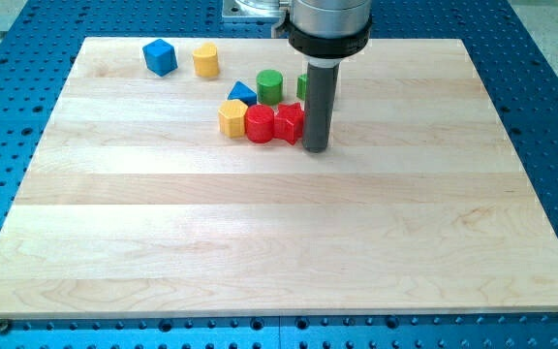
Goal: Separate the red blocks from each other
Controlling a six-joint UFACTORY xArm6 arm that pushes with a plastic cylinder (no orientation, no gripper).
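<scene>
The blocks crowd the view's top, leaving the wooden board [279,223] open across its middle and bottom. The board lies on a blue perforated table [541,58].

The red cylinder [259,124] and the red star-like block [288,123] touch side by side, with a yellow hexagonal block [232,117] against the cylinder's left. Behind sit a blue triangular block [242,94], a green cylinder [269,86] and a green block [302,85] half hidden by the rod. Further left stand a blue cube [160,56] and a yellow heart-shaped block.

My tip [316,148] presses against the red star-like block's right side, holding nothing.
</scene>
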